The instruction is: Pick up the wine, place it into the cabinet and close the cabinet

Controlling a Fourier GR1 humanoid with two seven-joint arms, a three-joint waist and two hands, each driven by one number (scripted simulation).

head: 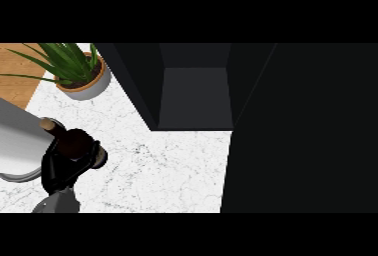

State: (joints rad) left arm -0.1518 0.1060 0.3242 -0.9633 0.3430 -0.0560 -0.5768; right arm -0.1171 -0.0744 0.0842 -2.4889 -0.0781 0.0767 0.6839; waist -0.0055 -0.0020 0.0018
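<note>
The wine bottle is dark with a tan cork top and stands tilted over the white marble counter at the left. My left hand is curled round its body, with its grey wrist coming in from the lower left. The dark cabinet stands open at the upper middle, to the right of the hand and well apart from it. Its inside shows nothing but dark walls and floor. Its black door fills the right side of the view. My right hand does not show.
A potted green plant stands at the back left, beside a strip of wooden surface. A large pale grey cylinder sits at the left edge, right behind the bottle.
</note>
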